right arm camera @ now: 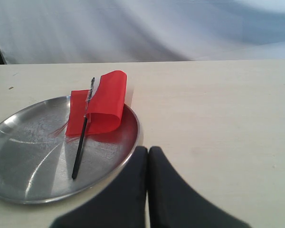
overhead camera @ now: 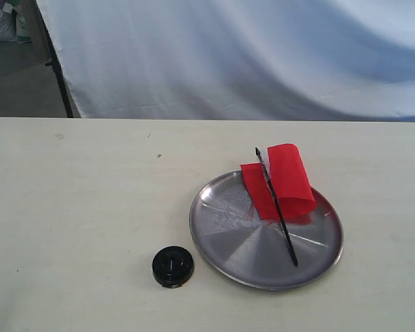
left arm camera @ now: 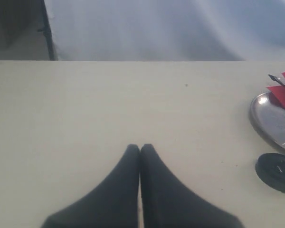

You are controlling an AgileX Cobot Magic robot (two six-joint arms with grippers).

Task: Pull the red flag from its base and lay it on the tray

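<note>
While the flag (overhead camera: pixel 290 176) lies on the tray (overhead camera: pixel 228 235) — base (overhead camera: pixel 173 266) just beside it — both sets of jaws sit closed, empty.

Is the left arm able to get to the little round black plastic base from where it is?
Probably yes. Only bare table lies between the shut left gripper and the small round black plastic base, which sits beside the shiny round silver metal tray. It would need to open first.
</note>
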